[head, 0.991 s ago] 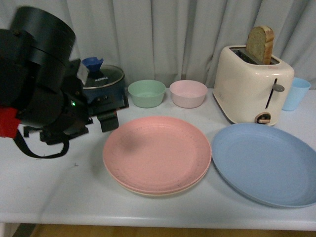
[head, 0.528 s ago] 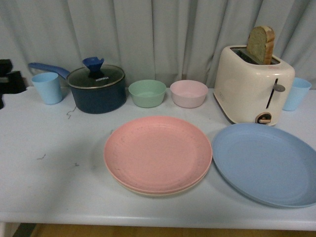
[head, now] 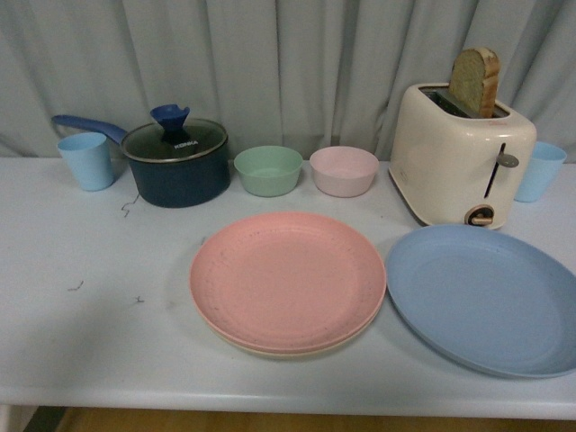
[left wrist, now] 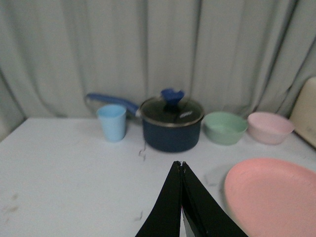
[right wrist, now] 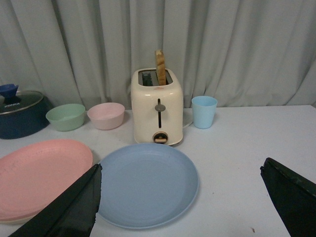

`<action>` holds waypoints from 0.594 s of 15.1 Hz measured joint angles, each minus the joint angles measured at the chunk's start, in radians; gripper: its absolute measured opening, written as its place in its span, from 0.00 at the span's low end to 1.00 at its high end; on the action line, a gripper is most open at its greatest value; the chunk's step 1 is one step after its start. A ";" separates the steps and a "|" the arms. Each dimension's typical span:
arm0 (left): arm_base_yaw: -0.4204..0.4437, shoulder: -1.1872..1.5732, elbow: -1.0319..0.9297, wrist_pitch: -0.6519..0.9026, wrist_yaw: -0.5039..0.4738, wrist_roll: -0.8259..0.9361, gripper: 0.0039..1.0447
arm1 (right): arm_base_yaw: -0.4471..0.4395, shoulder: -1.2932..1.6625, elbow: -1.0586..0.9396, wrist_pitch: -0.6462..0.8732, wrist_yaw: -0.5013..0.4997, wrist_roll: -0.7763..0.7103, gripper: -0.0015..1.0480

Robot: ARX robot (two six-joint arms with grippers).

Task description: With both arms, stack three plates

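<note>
Front view: the pink plate (head: pixel 288 279) is seen lying on the beige plate (head: pixel 270 350), in the middle of the desk (head: pixel 90 315). Only a thin edge of the beige one is shown. The blue plate (head: pixel 481 297) is laid flat just beside them on the R, in front of a toaster (head: pixel 459 166) w/ bread (head: pixel 474 81) in it. At the back, a pot (head: pixel 175 162), a green bowl (head: pixel 268 169) & a pink bowl (head: pixel 344 170) are lined up.

Left wrist view: the left claw (left wrist: pixel 180 165) is seen pressed together & empty, above the desk. The pink plate is seen near it, not touched.

Right wrist view: the right claw (right wrist: pixel 181 170) is spread wide & empty. The blue plate is seen past it, flat on the desk & not touched, w/ the pink & beige stack beside it.
</note>
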 joint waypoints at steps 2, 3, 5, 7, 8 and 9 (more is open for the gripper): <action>0.015 -0.066 -0.052 -0.093 0.005 0.000 0.01 | 0.000 0.000 0.000 0.000 0.000 0.000 0.94; 0.011 -0.132 -0.055 -0.124 0.008 0.000 0.01 | 0.000 0.000 0.000 0.000 0.000 0.000 0.94; 0.011 -0.237 -0.063 -0.206 0.008 0.000 0.01 | 0.000 0.000 0.000 0.000 0.000 0.000 0.94; 0.011 -0.341 -0.084 -0.306 0.007 0.000 0.01 | 0.000 0.000 0.000 0.000 0.000 0.000 0.94; 0.011 -0.394 -0.084 -0.343 0.008 0.000 0.01 | 0.000 0.000 0.000 0.000 0.000 0.000 0.94; 0.011 -0.436 -0.084 -0.385 0.008 0.000 0.01 | 0.000 0.000 0.000 0.000 0.000 0.000 0.94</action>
